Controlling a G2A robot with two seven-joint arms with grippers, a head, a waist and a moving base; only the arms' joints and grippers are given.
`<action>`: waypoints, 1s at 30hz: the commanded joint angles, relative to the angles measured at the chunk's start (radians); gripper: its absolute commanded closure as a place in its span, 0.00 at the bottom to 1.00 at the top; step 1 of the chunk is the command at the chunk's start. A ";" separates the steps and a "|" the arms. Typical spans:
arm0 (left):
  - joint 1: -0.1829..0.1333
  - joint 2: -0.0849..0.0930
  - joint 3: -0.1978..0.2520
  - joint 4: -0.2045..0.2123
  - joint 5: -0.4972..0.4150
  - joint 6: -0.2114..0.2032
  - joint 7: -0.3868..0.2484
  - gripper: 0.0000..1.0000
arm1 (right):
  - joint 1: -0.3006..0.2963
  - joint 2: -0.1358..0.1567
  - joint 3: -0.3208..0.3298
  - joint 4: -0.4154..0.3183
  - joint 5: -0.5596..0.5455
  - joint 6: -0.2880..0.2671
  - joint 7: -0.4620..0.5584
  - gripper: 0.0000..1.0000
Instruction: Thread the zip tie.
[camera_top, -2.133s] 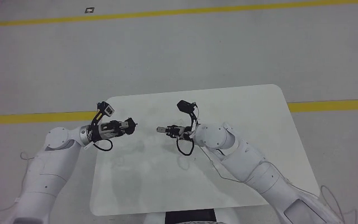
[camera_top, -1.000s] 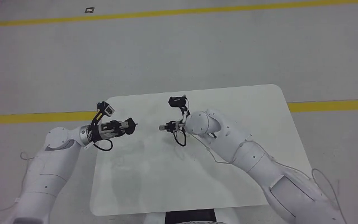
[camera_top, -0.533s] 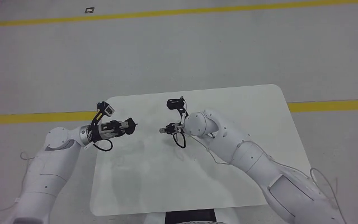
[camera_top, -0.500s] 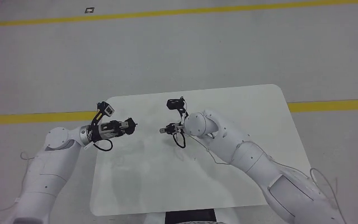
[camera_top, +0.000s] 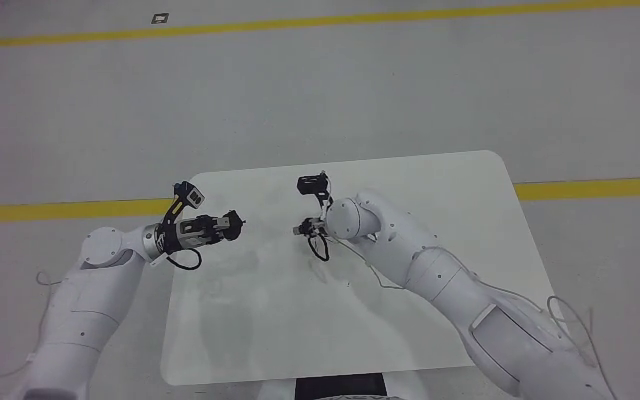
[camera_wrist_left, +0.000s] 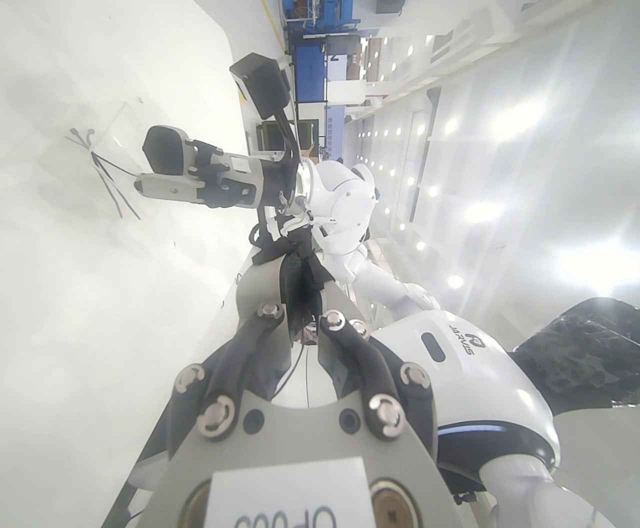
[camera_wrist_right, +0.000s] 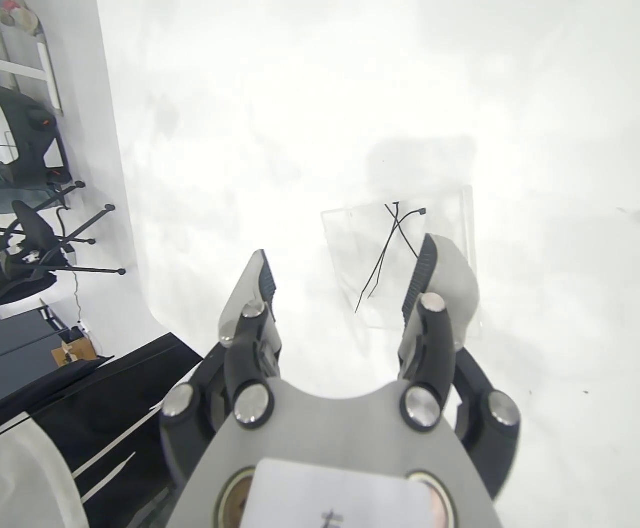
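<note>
Two or three thin black zip ties (camera_wrist_right: 392, 247) lie crossed in a shallow clear tray (camera_wrist_right: 340, 235) on the white table (camera_top: 440, 200). My right gripper (camera_wrist_right: 345, 280) hangs open just above the tray, with the ties' tails between its fingers and nothing held. From the left wrist view the same right gripper (camera_wrist_left: 142, 172) hovers beside the ties (camera_wrist_left: 107, 180). My left gripper (camera_wrist_left: 295, 272) is shut, with nothing visible in it, and points across the table at the right one. In the top view the left gripper (camera_top: 236, 224) and right gripper (camera_top: 299, 229) face each other a short gap apart.
The table's rounded edge (camera_wrist_right: 145, 300) runs well away from the tray, with chairs on the floor beyond. A black cable loop (camera_top: 318, 248) hangs under the right wrist. Yellow floor lines (camera_top: 300, 20) cross behind the table.
The right arm has swung its forearm toward the table's middle and turned its wrist; its gripper has stayed near the same spot. The left arm has not moved.
</note>
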 joint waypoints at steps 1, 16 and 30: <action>0.000 0.000 0.000 0.000 0.000 0.000 0.000 1.00 | 0.002 -0.005 0.000 0.009 -0.009 0.000 0.005 0.76; 0.000 0.000 0.000 0.000 0.000 0.000 0.000 1.00 | -0.003 -0.045 0.010 0.070 -0.114 0.000 0.059 0.80; 0.000 0.000 0.000 0.000 0.000 0.000 0.000 1.00 | 0.014 -0.104 0.007 0.169 -0.152 0.000 0.061 0.80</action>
